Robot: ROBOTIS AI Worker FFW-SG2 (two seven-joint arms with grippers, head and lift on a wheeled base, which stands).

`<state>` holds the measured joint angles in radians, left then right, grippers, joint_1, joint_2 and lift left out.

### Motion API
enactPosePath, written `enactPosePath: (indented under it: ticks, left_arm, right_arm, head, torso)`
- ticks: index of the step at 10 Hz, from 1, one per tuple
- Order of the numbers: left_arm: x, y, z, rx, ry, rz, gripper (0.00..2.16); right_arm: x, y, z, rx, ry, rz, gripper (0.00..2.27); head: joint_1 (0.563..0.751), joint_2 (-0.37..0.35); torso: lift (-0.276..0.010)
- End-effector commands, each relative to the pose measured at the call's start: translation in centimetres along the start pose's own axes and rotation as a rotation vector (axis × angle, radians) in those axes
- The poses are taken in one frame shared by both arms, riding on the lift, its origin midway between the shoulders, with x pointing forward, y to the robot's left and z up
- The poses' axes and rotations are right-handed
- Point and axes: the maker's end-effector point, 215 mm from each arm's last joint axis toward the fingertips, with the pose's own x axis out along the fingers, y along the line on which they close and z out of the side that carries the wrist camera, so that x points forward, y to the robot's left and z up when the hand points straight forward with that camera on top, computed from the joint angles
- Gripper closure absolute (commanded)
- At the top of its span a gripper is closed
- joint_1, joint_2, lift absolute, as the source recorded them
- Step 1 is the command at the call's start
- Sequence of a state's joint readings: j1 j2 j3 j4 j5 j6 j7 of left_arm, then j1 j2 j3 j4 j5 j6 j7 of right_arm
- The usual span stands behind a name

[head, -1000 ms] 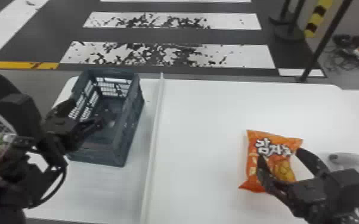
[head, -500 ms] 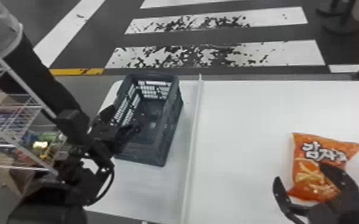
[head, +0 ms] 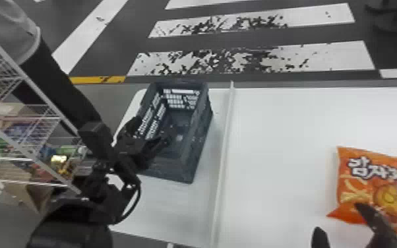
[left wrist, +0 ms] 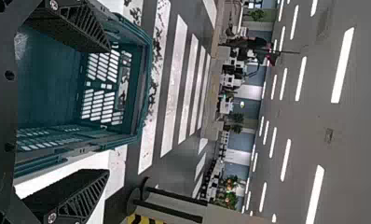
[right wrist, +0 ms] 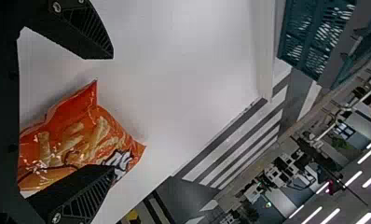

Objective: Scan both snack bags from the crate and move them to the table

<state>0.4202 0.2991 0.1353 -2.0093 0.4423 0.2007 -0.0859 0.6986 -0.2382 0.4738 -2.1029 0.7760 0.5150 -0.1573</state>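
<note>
In the head view my left gripper is open over the near left part of the dark crate. The crate's inside lies beyond the left gripper in its wrist view. An orange snack bag lies flat on the table at the right. My right gripper stands open at the bag's near left corner, one finger overlapping the bag in the head view. From the right wrist, the same bag shows beside the open right gripper, partly behind one finger.
A raised white strip runs from front to back across the white table, between crate and bag. Wire shelving holding goods stands at the left, close to the left arm.
The head view has swung left, so crate and bag sit farther right in it. My right gripper has shifted left and nearer relative to the bag. The left gripper keeps its place at the crate.
</note>
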Motion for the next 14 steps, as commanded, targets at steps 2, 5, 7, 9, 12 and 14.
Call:
enactPosePath:
  ticks: [2,5,7,9,12,14]
  left_arm:
    - [-0.4,-0.1,-0.2,-0.001,0.0,0.0,0.09]
    - [-0.8,-1.0,-0.4,-0.007,-0.001,-0.011,0.09]
    - [-1.2,-1.5,-0.5,-0.005,0.003,-0.019,0.09]
    - [-1.3,-1.4,-0.7,0.004,0.01,-0.022,0.09]
    - [-1.3,-0.7,-0.9,0.01,0.017,-0.017,0.08]
    - [-1.0,-0.8,-0.7,0.007,0.012,-0.019,0.08]
  right_arm:
    - [1.3,-0.5,-3.2,-0.112,0.095,-0.028,0.09]
    - [3.8,-0.8,-5.4,-0.183,0.147,-0.042,0.09]
    - [5.3,-0.7,-5.0,-0.217,0.139,-0.057,0.09]
    - [6.5,-1.8,-6.4,-0.274,0.212,-0.097,0.61]
    - [7.3,-3.0,-5.0,-0.31,0.151,-0.183,2.24]
    - [7.2,-5.3,-3.5,-0.08,0.098,-0.175,2.25]
  head:
    - [0.695,0.241]
    - [0.695,0.202]
    - [0.695,0.174]
    - [0.695,0.165]
    - [0.695,0.134]
    - [0.695,0.15]
  torso:
    - [-0.087]
    - [-0.087]
    - [-0.087]
    - [-0.087]
    - [-0.087]
    - [-0.087]
